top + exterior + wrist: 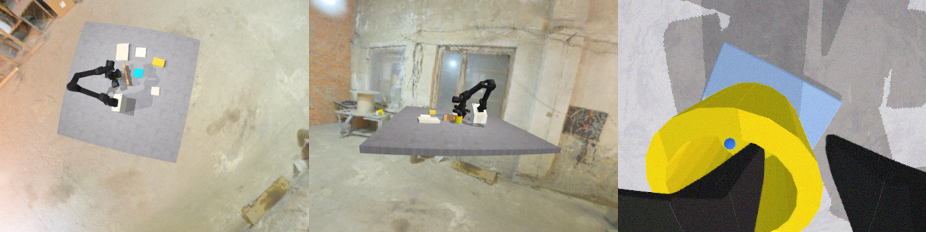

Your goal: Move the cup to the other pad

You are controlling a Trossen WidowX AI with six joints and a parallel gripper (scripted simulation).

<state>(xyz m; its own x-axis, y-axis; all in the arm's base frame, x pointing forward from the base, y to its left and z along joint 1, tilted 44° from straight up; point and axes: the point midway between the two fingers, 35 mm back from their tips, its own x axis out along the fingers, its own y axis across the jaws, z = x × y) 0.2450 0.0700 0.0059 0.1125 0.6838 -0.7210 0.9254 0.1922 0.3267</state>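
Observation:
The yellow cup (117, 78) (458, 120) (758, 117) stands upright on the blue pad (455, 123) (735, 67). A blue marble (729, 143) shows inside it; the rest of its inside is partly hidden by a finger. My gripper (461, 115) (795, 144) is partly open, with one finger over the cup's mouth and the other outside its wall, with a gap beside the wall. The arm covers most of the cup in the top view. The cyan pad (138, 72) (442, 117) lies beyond the orange bar.
The orange bar (126, 74) (448, 117) lies between the two pads. A cream block (122, 52) (428, 120), a white tile (140, 52), a yellow block (158, 62) (432, 111) and a small cream tile (155, 90) lie around. The arm's white base (121, 102) (480, 118) is near the cup.

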